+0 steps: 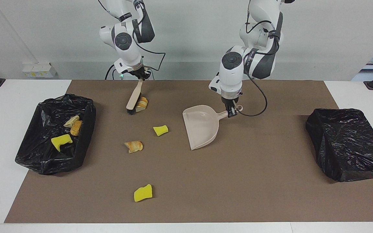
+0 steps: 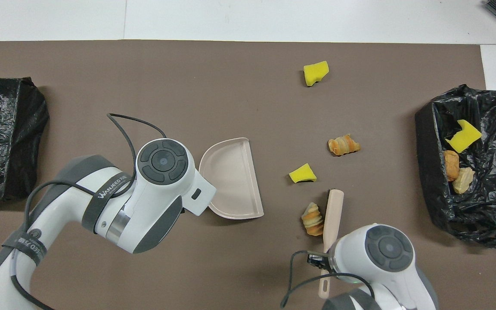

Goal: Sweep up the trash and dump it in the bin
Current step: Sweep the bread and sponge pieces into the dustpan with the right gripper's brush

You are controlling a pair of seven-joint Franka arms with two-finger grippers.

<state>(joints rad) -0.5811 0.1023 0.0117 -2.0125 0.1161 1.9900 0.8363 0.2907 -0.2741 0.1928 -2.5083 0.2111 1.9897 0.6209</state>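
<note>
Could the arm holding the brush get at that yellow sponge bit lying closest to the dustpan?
Probably yes. The right gripper is shut on the brush, whose bristles sit beside a bread piece. The yellow sponge bit lies just past that on bare brown mat, with nothing between but the bread piece.
</note>
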